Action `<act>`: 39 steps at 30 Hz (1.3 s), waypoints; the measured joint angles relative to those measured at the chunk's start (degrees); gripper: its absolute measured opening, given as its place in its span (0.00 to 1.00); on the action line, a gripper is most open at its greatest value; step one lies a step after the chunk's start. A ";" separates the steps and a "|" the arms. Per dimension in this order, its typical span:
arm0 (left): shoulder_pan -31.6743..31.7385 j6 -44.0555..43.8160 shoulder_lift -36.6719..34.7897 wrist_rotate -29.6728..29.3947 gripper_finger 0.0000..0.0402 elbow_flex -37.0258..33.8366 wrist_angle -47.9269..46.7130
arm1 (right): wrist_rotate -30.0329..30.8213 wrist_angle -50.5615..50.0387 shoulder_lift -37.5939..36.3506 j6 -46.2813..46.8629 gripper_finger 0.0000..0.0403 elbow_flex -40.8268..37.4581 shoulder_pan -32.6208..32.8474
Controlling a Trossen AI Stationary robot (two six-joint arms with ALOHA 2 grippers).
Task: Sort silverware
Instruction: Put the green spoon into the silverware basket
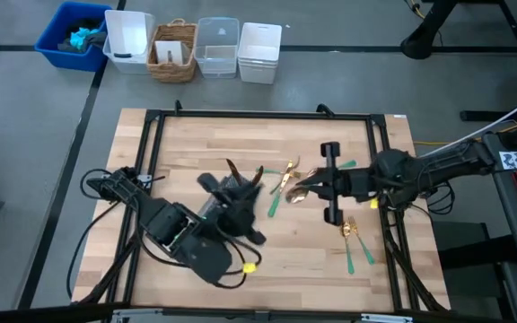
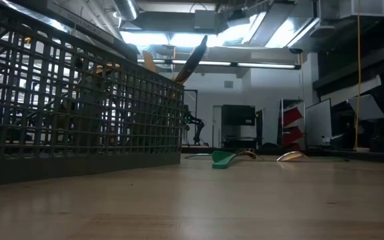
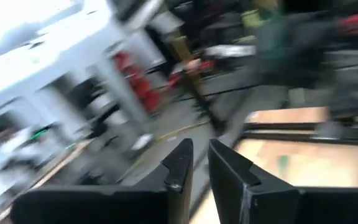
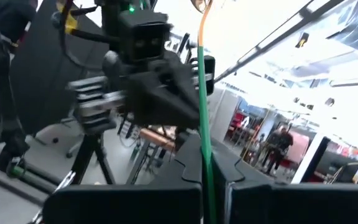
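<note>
L gripper (image 1: 240, 190): over caddy (image 2: 79, 113), fingers narrowly apart, nothing seen held
R gripper (image 1: 311, 187): mid-table, pinching green-handled utensil (image 4: 202, 106)
Loose silverware (image 1: 357, 242): on table (image 1: 312, 260)

Gold heads and slim green handles on the silverware (image 1: 281, 191); pale wood-grain table (image 1: 240, 144) framed in black; grey mesh caddy (image 2: 79, 107); blue bin (image 1: 65, 40); woven tan basket (image 1: 174, 54).
</note>
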 joint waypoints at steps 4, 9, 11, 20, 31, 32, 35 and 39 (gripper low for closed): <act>1.24 18.51 0.00 18.80 0.08 0.00 17.95 | 0.00 -0.30 -3.04 -0.01 0.00 0.00 0.00; 3.28 35.34 -0.02 35.35 0.05 0.00 35.02 | -0.02 -3.38 -6.92 0.06 0.00 0.00 0.02; 4.40 39.44 -0.02 35.94 0.04 0.00 39.60 | 0.00 -4.39 -8.56 0.06 0.00 -0.02 0.02; 11.21 43.81 -0.11 48.17 0.07 0.02 49.21 | 0.00 -4.86 -11.83 0.06 0.00 0.00 0.01; 15.45 37.84 -0.09 54.48 0.37 0.02 43.40 | 0.00 -7.83 -11.55 -0.01 0.00 -0.02 0.02; 15.62 37.51 -0.09 55.32 0.39 0.02 43.44 | -0.01 -8.30 -11.55 -0.01 0.00 -0.02 0.02; 15.71 37.53 -0.09 58.10 0.44 0.02 43.35 | 0.00 -9.09 -11.53 -0.01 0.00 -0.02 0.02; 15.69 38.16 -0.09 59.36 0.45 0.02 43.49 | -0.01 -9.36 -11.06 0.01 0.00 -0.02 0.02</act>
